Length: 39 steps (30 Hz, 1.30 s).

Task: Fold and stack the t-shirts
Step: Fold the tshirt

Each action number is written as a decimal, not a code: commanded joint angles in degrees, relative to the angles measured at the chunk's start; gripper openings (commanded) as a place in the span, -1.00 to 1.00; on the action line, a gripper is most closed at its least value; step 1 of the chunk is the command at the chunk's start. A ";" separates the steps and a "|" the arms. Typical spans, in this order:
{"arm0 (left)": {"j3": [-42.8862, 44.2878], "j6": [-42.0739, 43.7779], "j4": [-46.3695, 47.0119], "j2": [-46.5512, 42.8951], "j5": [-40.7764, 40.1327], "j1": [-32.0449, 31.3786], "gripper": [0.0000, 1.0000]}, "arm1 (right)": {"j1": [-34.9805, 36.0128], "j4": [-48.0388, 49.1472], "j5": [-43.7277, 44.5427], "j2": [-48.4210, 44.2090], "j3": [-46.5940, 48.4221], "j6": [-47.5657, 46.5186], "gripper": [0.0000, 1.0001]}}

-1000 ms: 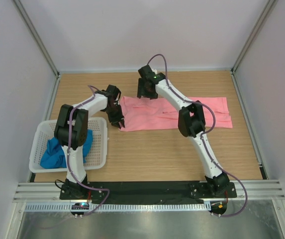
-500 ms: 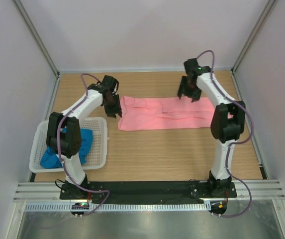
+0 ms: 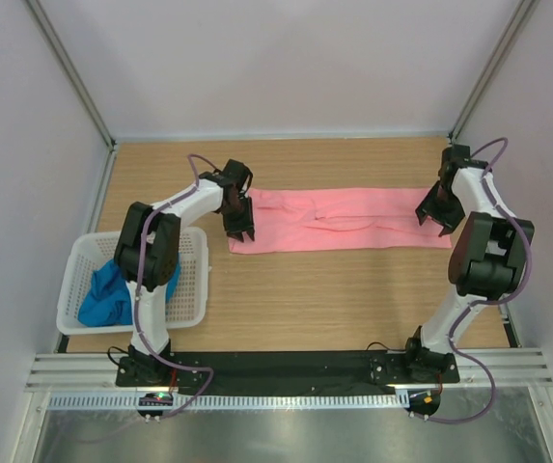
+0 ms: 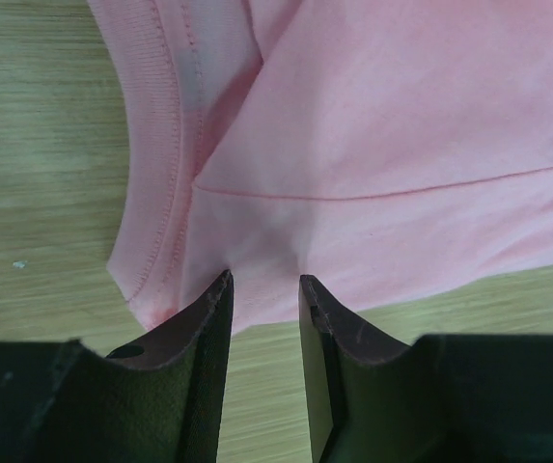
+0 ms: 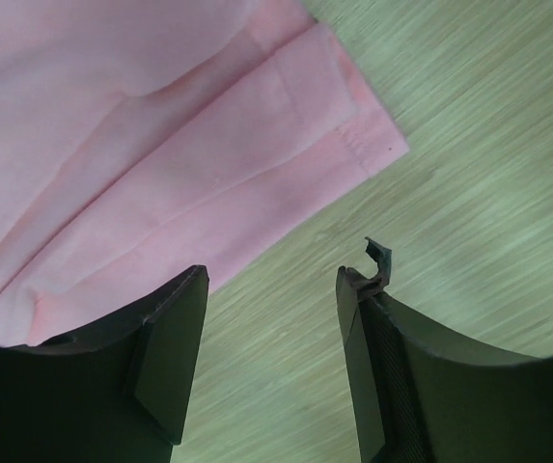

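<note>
Nearest us, down at 8 o'clock, the white basket holds the blue t-shirt, crumpled and untouched, so that half of the job hasn't begun. Further out, the pink t-shirt lies on the counter as a long flat band running from 9 o'clock to 3 o'clock. And here's the big move: a second ago the right arm was over the band's far edge, close to the left arm. Now it has swung all the way across, and the right pincer sits at the 3 o'clock end. Its wrist view shows the jaws wide apart with only bare wood between them, and the shirt's hemmed corner just beside them, not gripped. The left pincer has barely moved and is still at the 9 o'clock end. Up close, the left pincer's jaws stand narrowly apart with the tips right at the pink hem, and I see no cloth clamped. The band itself has barely shifted. With one pincer at each end, it looks like the setup for an end-to-end fold, but nothing is grabbed yet and no stack exists.
</note>
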 commanded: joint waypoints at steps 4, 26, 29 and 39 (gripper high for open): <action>0.33 1.77 1.63 0.12 -0.06 0.30 -0.31 | -4.31 5.48 -1.66 1.61 0.12 0.85 0.25; 0.16 1.77 -0.04 -0.50 -0.94 0.39 -0.33 | -9.24 13.13 -6.76 9.09 0.20 3.93 -0.42; -0.19 1.77 -0.21 -0.15 -1.64 0.30 -0.34 | -9.67 12.96 -6.67 9.70 1.35 3.76 -0.65; -1.60 1.51 -1.44 1.08 -4.98 0.39 -0.54 | -11.17 8.66 -9.57 11.98 9.86 4.54 -0.98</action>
